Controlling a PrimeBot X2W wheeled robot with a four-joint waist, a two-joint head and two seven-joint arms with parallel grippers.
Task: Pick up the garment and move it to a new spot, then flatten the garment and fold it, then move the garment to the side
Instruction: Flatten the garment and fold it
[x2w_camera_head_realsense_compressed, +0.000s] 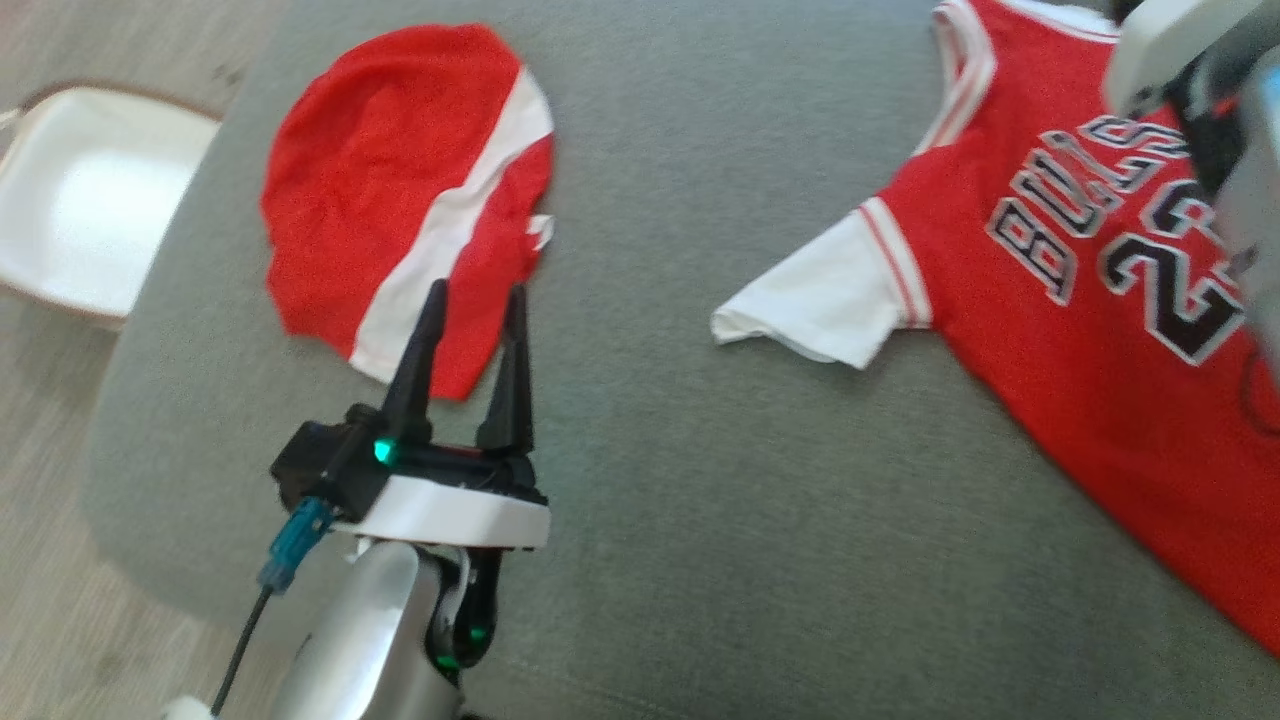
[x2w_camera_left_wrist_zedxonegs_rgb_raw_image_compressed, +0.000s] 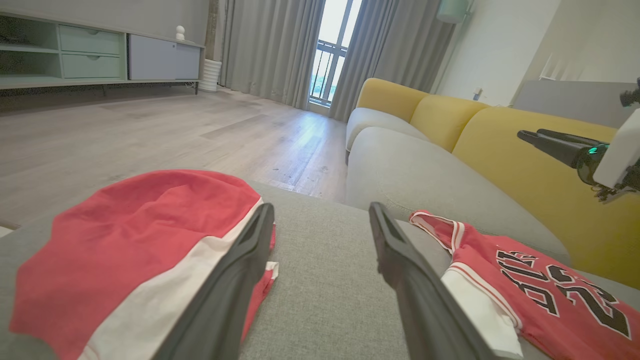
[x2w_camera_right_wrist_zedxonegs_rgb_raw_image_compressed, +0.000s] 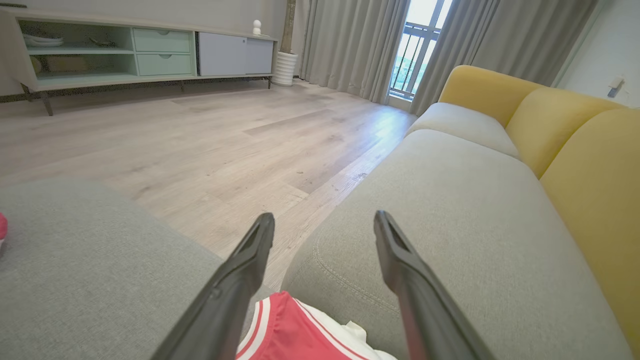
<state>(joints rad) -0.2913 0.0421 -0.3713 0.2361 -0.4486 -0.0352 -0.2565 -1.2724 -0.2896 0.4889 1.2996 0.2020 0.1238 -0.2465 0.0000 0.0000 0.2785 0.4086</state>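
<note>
The jersey (x2w_camera_head_realsense_compressed: 1050, 340) lies front up on the grey cushion (x2w_camera_head_realsense_compressed: 640, 500) at the right of the head view. Its lettering and number show, one white sleeve points toward the middle of the frame, and its lower part runs off the right edge. The right gripper (x2w_camera_right_wrist_zedxonegs_rgb_raw_image_compressed: 324, 220) hangs over the collar end. In its wrist view the jaws stand wide with nothing between them, and a red and white edge of the jersey (x2w_camera_right_wrist_zedxonegs_rgb_raw_image_compressed: 290, 330) sits at the bottom centre. In the head view's upper right only its pale, blurred body shows. The left gripper (x2w_camera_head_realsense_compressed: 477, 292) is at lower left, jaws also wide and empty, tips over the near edge of the red shorts (x2w_camera_head_realsense_compressed: 380, 180) with a white stripe, well apart from the jersey. At the far upper left, on the wood floor (x2w_camera_head_realsense_compressed: 60, 560), sits what looks like a white tray (x2w_camera_head_realsense_compressed: 90, 200).
</note>
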